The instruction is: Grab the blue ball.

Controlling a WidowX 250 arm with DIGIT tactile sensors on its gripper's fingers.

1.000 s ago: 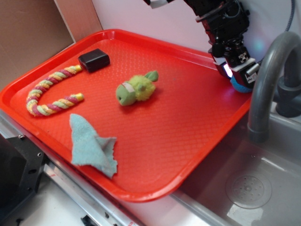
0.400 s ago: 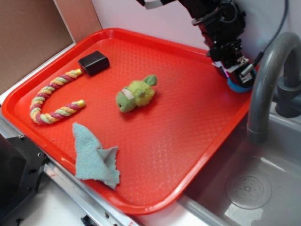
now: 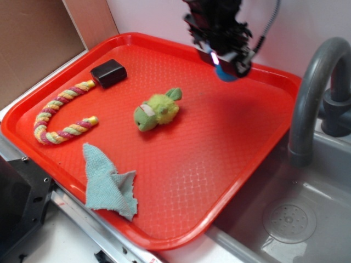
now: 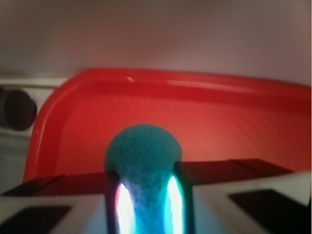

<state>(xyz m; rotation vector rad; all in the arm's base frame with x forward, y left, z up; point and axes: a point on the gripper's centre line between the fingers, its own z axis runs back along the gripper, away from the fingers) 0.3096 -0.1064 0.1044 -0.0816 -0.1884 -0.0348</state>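
Observation:
The blue ball is squeezed between the fingers of my gripper, which hangs above the far part of the red tray. Only the ball's lower teal edge peeks out below the black fingers in the exterior view. In the wrist view the blue ball bulges out past the two fingers, pinched narrow between them, and my gripper is shut on it above the tray's far part.
On the tray lie a green plush toy, a black block, a striped rope toy and a pale teal cloth. A grey faucet and steel sink stand to the right.
My gripper has travelled left from the tray's right rim by the faucet to above the tray's far middle, carrying the blue ball along.

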